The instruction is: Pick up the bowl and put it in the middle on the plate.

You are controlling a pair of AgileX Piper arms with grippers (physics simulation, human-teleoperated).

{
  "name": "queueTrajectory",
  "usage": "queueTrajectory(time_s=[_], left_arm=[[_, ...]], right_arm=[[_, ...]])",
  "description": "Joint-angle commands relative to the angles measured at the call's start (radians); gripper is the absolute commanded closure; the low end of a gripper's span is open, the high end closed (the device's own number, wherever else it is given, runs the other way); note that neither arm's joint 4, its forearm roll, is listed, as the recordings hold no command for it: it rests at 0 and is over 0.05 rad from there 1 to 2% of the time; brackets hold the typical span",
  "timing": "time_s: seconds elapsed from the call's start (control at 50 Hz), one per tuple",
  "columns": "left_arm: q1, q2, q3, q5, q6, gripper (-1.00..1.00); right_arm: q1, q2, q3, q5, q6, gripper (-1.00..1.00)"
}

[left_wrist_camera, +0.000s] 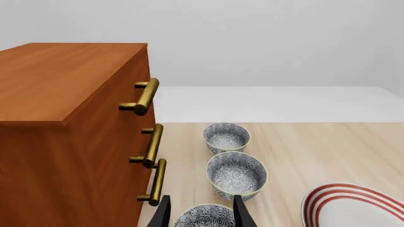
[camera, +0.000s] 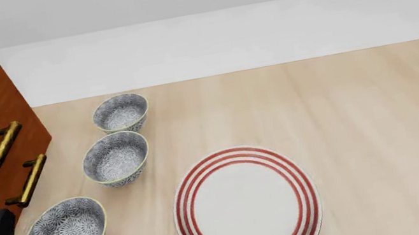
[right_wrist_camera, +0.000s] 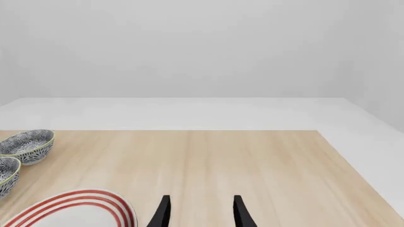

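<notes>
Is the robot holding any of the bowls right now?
No. Both end effectors, left and right, are open and empty. The three small floral ceramic bowls sit on the wooden table.

Plain pale room, wooden table, one drawer chest.

A light-wood table [camera: 345, 100] fills the scene under soft, even light, a white floor [camera: 221, 38] and bare grey-white wall [right_wrist_camera: 189, 47] beyond. Just left of the left gripper stands a red-brown wooden chest [left_wrist_camera: 57, 94] with three brass bar handles [left_wrist_camera: 144, 96].
</notes>
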Motion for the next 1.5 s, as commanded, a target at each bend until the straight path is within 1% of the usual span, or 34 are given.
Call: queueTrajectory(time_s=[0.02, 0.08, 0.24, 0.32, 0.34, 0.38, 0.48, 0.54, 0.58, 0.6, 0.64, 0.68, 0.72, 0.8, 0.84, 0.88, 0.98, 1.02, 1.06, 1.08, 1.1, 1.12, 1.2, 1.22, 1.24, 1.26, 1.28, 1.3, 1.32, 1.4, 1.44, 1.46, 1.48, 1.5], left_arm=[[0.024, -0.038, 0.049, -0.057, -0.016, -1.0], [0.017, -0.049, 0.047, -0.049, 0.0, -1.0], [0.016, -0.042, 0.046, -0.053, -0.012, -1.0], [0.016, -0.058, 0.033, -0.034, 0.012, -1.0], [-0.002, -0.058, 0.027, -0.042, 0.071, -1.0], [0.002, -0.058, 0.017, -0.027, 0.025, -1.0], [-0.008, -0.059, -0.015, 0.009, 0.017, -1.0], [0.006, -0.008, -0.012, 0.02, -0.04, -1.0], [-0.014, -0.027, -0.02, 0.044, -0.037, -1.0], [-0.028, -0.051, -0.027, 0.062, -0.016, -1.0], [-0.019, -0.042, -0.048, 0.074, -0.026, -1.0], [0.006, -0.016, -0.071, 0.067, -0.067, -1.0], [-0.042, 0.037, -0.089, 0.045, -0.04, -1.0], [-0.064, 0.066, -0.144, 0.069, -0.032, -1.0], [-0.092, 0.086, -0.177, 0.087, -0.008, -1.0], [-0.122, 0.084, -0.205, 0.106, 0.053, -1.0], [-0.155, 0.148, -0.276, 0.148, 0.075, -1.0], [-0.179, 0.186, -0.291, 0.155, 0.06, -1.0], [-0.201, 0.206, -0.299, 0.161, 0.091, -1.0], [-0.217, 0.247, -0.307, 0.162, 0.067, -1.0], [-0.23, 0.289, -0.331, 0.175, -0.008, -1.0], [-0.241, 0.286, -0.348, 0.186, -0.013, -1.0], [-0.276, 0.308, -0.394, 0.199, 0.089, -1.0], [-0.28, 0.309, -0.398, 0.2, 0.102, -1.0], [-0.275, 0.337, -0.409, 0.204, 0.081, -1.0], [-0.255, 0.356, -0.41, 0.2, 0.095, -1.0], [-0.257, 0.365, -0.41, 0.193, 0.139, -1.0], [-0.292, 0.394, -0.409, 0.179, 0.153, -1.0], [-0.286, 0.408, -0.408, 0.173, 0.185, -1.0], [-0.284, 0.482, -0.435, 0.155, 0.19, -1.0], [-0.296, 0.532, -0.419, 0.117, 0.296, -1.0], [-0.341, 0.542, -0.41, 0.106, 0.32, -1.0], [-0.353, 0.554, -0.406, 0.101, 0.329, -1.0], [-0.319, 0.58, -0.423, 0.106, 0.293, -1.0]], right_arm=[[0.0, 0.009, -0.003, -0.002, 0.004, -1.0], [0.0, 0.007, -0.004, 0.0, 0.002, -1.0], [0.0, 0.006, -0.003, -0.001, 0.001, -1.0], [0.0, 0.013, -0.001, -0.008, 0.002, -1.0], [0.0, 0.015, -0.001, -0.009, 0.004, -1.0], [0.0, 0.018, -0.001, -0.011, 0.005, -1.0], [0.0, 0.014, -0.001, -0.01, 0.002, -1.0], [0.0, 0.011, -0.003, -0.003, 0.004, -1.0], [0.0, 0.013, -0.002, -0.005, 0.005, -1.0], [0.0, 0.011, -0.003, -0.002, 0.005, -1.0], [0.0, 0.013, -0.002, -0.005, 0.005, -1.0], [0.0, 0.016, -0.001, -0.009, 0.005, -1.0], [0.0, 0.012, -0.003, -0.004, 0.005, -1.0], [0.0, 0.008, -0.004, 0.001, 0.004, -1.0], [0.0, 0.011, -0.002, -0.004, 0.003, -1.0], [0.0, 0.012, -0.002, -0.004, 0.005, -1.0], [0.0, 0.012, -0.002, -0.004, 0.005, -1.0], [0.0, 0.011, -0.002, -0.003, 0.005, -1.0], [0.0, 0.011, -0.003, -0.002, 0.005, -1.0], [0.0, 0.011, -0.003, -0.002, 0.005, -1.0], [0.0, 0.012, -0.002, -0.004, 0.005, -1.0], [0.0, 0.013, -0.002, -0.005, 0.005, -1.0], [0.0, 0.01, -0.002, -0.003, 0.004, -1.0], [0.0, 0.01, -0.002, -0.002, 0.004, -1.0], [0.0, 0.011, -0.002, -0.003, 0.004, -1.0], [0.0, 0.01, -0.002, -0.002, 0.004, -1.0], [0.0, 0.01, -0.003, -0.002, 0.004, -1.0], [0.0, 0.01, -0.003, -0.001, 0.004, -1.0], [0.0, 0.01, -0.003, -0.002, 0.004, -1.0], [0.001, 0.011, -0.003, -0.003, 0.003, -1.0], [0.001, 0.008, -0.005, 0.002, 0.003, -1.0], [0.0, 0.008, -0.005, 0.002, 0.003, -1.0], [0.001, 0.008, -0.005, 0.002, 0.003, -1.0], [0.001, 0.007, -0.006, 0.003, 0.003, -1.0]])
